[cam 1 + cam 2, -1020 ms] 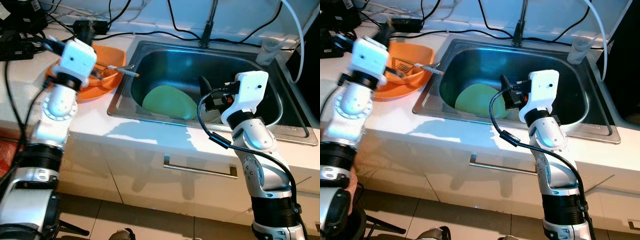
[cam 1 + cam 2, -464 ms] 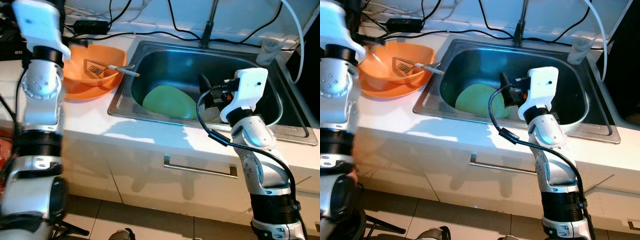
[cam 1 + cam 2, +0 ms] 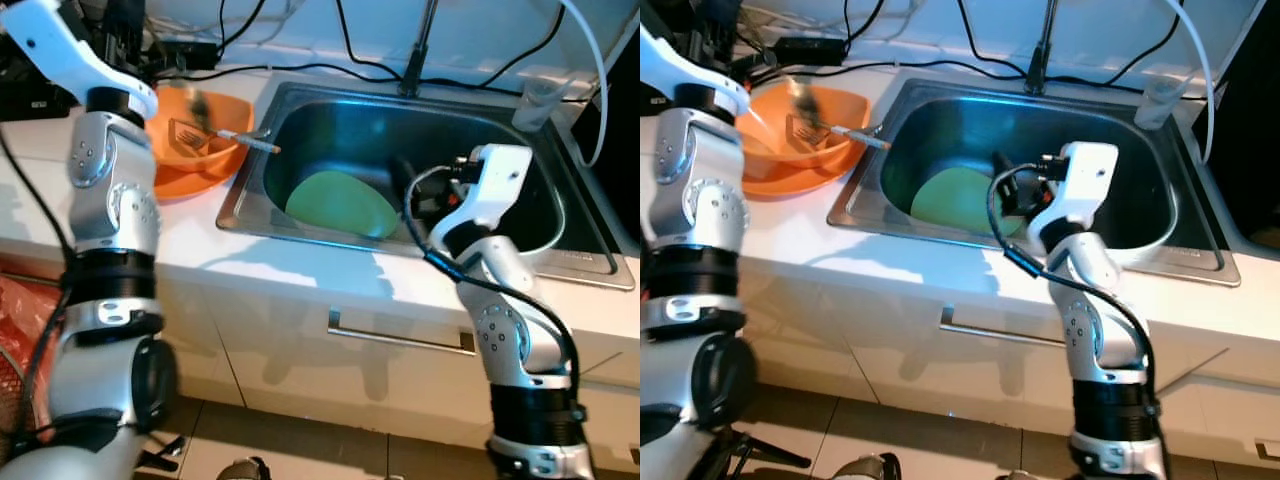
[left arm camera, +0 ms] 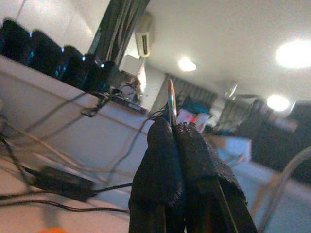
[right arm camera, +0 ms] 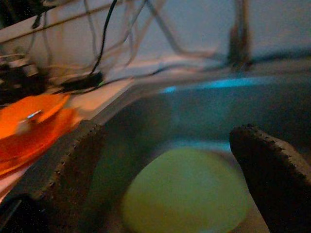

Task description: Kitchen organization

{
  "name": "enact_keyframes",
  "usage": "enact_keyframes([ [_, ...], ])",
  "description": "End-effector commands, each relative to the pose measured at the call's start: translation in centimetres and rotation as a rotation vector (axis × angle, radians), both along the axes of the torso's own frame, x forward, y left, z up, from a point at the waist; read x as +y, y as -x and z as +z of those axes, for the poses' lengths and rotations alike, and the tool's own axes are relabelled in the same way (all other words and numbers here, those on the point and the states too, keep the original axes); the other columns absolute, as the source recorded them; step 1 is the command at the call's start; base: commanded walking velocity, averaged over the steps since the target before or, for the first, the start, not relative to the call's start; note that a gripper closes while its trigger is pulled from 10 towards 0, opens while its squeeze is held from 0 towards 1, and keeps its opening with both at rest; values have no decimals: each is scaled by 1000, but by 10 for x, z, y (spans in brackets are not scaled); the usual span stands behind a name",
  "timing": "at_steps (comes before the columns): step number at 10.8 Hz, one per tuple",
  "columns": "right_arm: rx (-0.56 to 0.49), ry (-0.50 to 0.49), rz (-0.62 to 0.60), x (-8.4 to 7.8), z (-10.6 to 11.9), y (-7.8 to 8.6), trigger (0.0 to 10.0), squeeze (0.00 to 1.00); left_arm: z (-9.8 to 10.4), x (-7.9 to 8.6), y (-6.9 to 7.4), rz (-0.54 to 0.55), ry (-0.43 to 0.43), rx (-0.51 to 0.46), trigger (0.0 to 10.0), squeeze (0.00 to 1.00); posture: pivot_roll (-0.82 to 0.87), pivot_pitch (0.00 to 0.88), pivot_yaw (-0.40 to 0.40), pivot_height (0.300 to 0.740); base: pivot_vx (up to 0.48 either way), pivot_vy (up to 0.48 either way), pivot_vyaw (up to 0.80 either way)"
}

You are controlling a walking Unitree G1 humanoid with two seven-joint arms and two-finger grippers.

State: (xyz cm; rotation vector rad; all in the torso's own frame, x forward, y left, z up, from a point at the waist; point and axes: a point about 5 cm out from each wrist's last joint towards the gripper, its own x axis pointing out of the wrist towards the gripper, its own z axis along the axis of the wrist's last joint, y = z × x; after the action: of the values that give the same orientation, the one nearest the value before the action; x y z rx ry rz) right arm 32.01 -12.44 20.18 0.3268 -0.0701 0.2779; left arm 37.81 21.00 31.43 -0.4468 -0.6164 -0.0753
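Observation:
A round green plate (image 3: 340, 203) lies on the floor of the steel sink (image 3: 300, 240). My right gripper (image 3: 410, 192) hangs inside the sink just right of the plate. It is open, and the plate (image 5: 187, 191) shows between its wide-spread fingers (image 5: 272, 170). An orange bowl (image 3: 200, 160) on the counter left of the sink holds a slotted spatula (image 3: 188, 131), whose handle reaches over the sink edge. My left arm (image 3: 105, 150) is raised above the bowl. The left gripper (image 4: 170, 131) points up and away, shut on a thin metal strip.
A faucet (image 3: 420, 50) stands behind the sink and a clear cup (image 3: 540, 100) at its back right corner. Black cables and a power adapter (image 3: 190, 50) run along the back of the counter. A drawer handle (image 3: 400, 340) sits below the sink. A dark blur (image 3: 200, 105) hangs over the bowl.
My left arm has swung up from the orange bowl to the upper left. The right gripper has dipped slightly lower into the sink. The plate and spatula have stayed put.

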Motion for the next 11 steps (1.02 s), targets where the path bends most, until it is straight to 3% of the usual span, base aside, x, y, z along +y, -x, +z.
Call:
enact_keyframes([
  [1,45,-43,52,4,-4,0,10000,0,10,-6,1,-60,55,-38,0,0,-50,78,-27,740,0,0,0],
  [2,73,-88,102,11,-9,2,10000,0,4,-11,-2,-109,151,-14,0,0,-52,76,-27,740,0,0,0],
  [3,87,-141,115,16,-11,4,10000,0,-8,-20,-7,-182,312,34,0,0,-55,73,-26,740,0,0,0],
  [6,65,-184,96,14,-8,3,10000,0,-10,-43,-11,-308,418,57,0,0,-60,62,-8,740,0,0,0],
  [7,30,-208,73,12,-3,3,10000,1000,-7,-50,-13,-340,410,61,0,0,-63,58,0,740,0,0,0],
  [10,-40,-280,9,5,10,2,10000,1000,-5,-60,-18,-402,451,75,0,0,-76,47,26,740,0,0,0],
  [11,11,-502,-58,-3,7,-3,10000,1000,-8,-70,-21,-428,430,88,0,0,-79,47,33,740,0,0,0],
])
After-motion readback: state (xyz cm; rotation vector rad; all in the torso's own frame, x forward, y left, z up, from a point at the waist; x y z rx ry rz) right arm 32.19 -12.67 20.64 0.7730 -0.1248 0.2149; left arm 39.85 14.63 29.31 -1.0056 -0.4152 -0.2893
